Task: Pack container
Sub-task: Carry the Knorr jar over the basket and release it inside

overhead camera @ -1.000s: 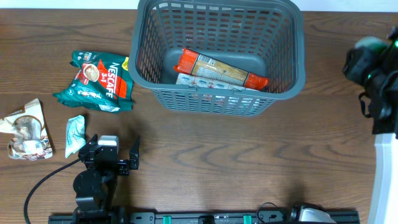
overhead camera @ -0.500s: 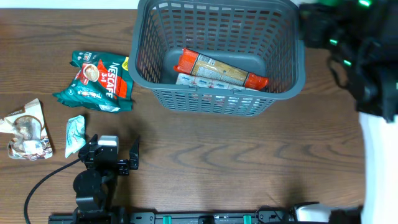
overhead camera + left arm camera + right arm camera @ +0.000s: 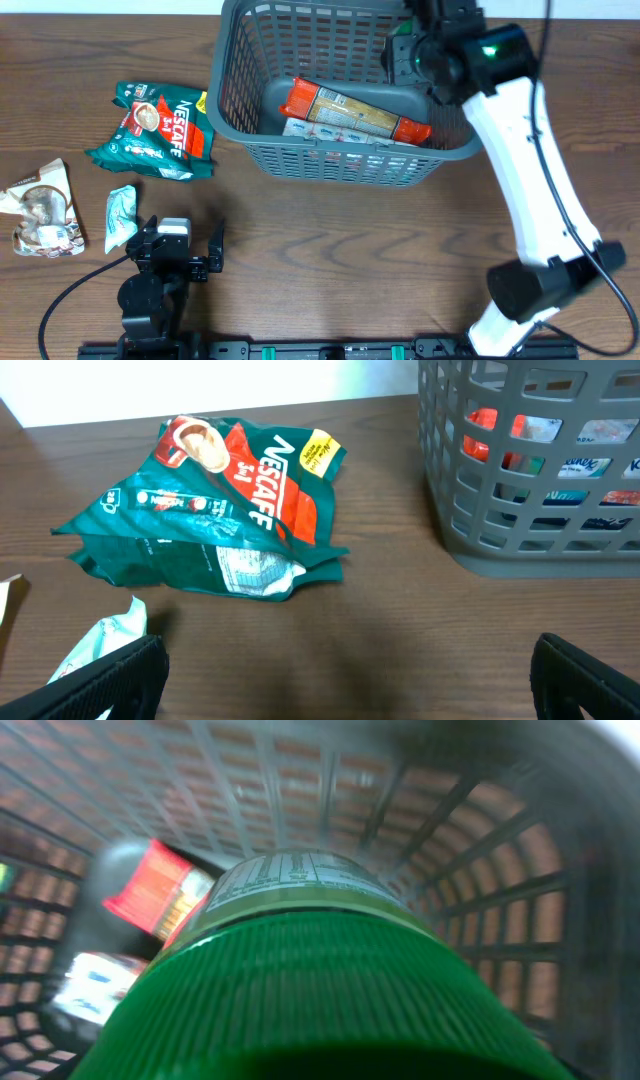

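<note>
From overhead, one container [image 3: 345, 165] stands at the far middle of the desk [image 3: 350, 250] with two packets inside, an orange one [image 3: 350, 110] and a white one [image 3: 330, 132]; three more lie to the left: a Nescafé bag [image 3: 155, 130], a pale sachet [image 3: 120, 215] and a crumpled packet [image 3: 42, 210]. The right hand [image 3: 405, 55] is still above the container's far right corner. The left wrist view shows the left hand [image 3: 345, 680] spread wide and empty, the container far right of it. In the right wrist view one green-capped bottle [image 3: 310, 970], gripped by the right hand, fills the frame, lattice walls all around.
</note>
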{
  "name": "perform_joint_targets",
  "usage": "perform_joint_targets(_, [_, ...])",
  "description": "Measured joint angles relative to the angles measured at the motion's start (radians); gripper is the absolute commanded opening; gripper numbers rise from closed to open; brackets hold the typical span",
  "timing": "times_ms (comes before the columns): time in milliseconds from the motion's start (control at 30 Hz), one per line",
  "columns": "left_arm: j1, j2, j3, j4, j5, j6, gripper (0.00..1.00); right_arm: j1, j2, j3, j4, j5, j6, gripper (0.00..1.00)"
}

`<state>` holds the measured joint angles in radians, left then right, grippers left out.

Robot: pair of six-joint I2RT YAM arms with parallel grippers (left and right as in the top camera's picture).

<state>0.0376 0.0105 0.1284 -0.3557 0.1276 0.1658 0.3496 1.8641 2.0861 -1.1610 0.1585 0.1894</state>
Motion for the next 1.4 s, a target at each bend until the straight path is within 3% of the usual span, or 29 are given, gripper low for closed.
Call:
perform_joint_targets(733, [0.0,0.0,0.0,0.0,0.0,0.0,0.99,-0.046,0.3,0.001,-0.136,0.002,0.0,0.02])
perform_joint_targets(767, [0.0,0.0,0.0,0.0,0.0,0.0,0.99,-0.046,0.304,0.001,-0.136,-0.002,0.0,0.09])
perform_joint_targets(800, [0.0,0.0,0.0,0.0,0.0,0.0,0.99,-0.046,0.305,0.001,-0.135,-0.005,0.0,0.4])
perform_joint_targets(867, [0.0,0.0,0.0,0.0,0.0,0.0,0.99,-0.046,0.305,0.001,-0.135,-0.006,0.0,0.71])
perform_joint_targets(933, [0.0,0.0,0.0,0.0,0.0,0.0,0.99,-0.046,0.305,0.002,-0.135,-0.008,-0.003,0.79])
perform_joint_targets(1000, [0.0,0.0,0.0,0.0,0.0,0.0,0.99,-0.046,0.305,0.002,-0.134,-0.009,-0.001,0.95])
perform_joint_targets(1033, [0.0,0.0,0.0,0.0,0.0,0.0,0.98,-0.046,0.305,0.005,-0.134,-0.011,0.005,0.99])
perform_joint_targets(1400, [0.0,0.0,0.0,0.0,0.0,0.0,0.99,-0.046,0.304,0.026,-0.156,-0.01,-0.008,0.99])
